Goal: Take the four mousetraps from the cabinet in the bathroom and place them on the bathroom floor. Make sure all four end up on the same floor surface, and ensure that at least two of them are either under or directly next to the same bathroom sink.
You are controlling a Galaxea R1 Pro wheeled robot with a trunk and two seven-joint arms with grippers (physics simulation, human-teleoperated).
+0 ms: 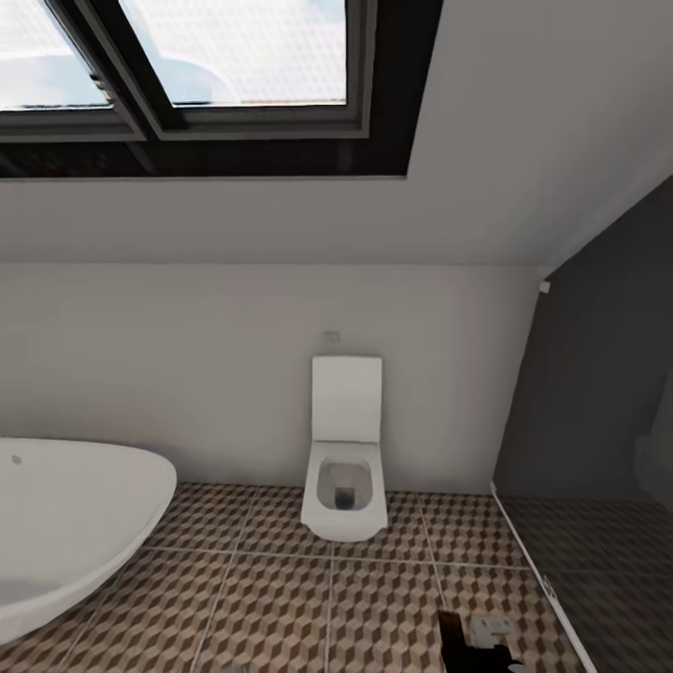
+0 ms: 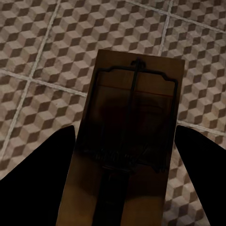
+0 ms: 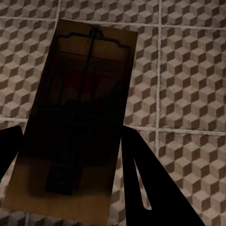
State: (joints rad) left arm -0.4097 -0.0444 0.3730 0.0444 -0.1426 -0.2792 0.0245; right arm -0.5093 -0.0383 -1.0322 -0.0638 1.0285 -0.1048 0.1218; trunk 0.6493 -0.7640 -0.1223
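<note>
- Left tool: its two dark fingers stand either side of a mousetrap, closed on the board's long edges. The board runs out ahead of the fingers, wire frame up, carried above the bathroom floor.
- Right tool: closed on a second mousetrap in the same way, one finger at each long edge. This board sits slightly skewed in the grip, also over cube-pattern tile and not resting on it.
- Head view: dark part of an arm at the bottom edge, near the pale strip where tile meets the dark shower floor. Ahead, a white toilet against the wall; a white bathtub off to the left.
- No sink or cabinet in sight here.
- Step in hand, as I judge it: carrying both traps toward a sink.
- To do it well: keep both grips firm and boards level, turn the base until the vanity comes into sight, then lower each trap flat onto patterned tile right by the sink's foot. Stay off the dark shower floor.
</note>
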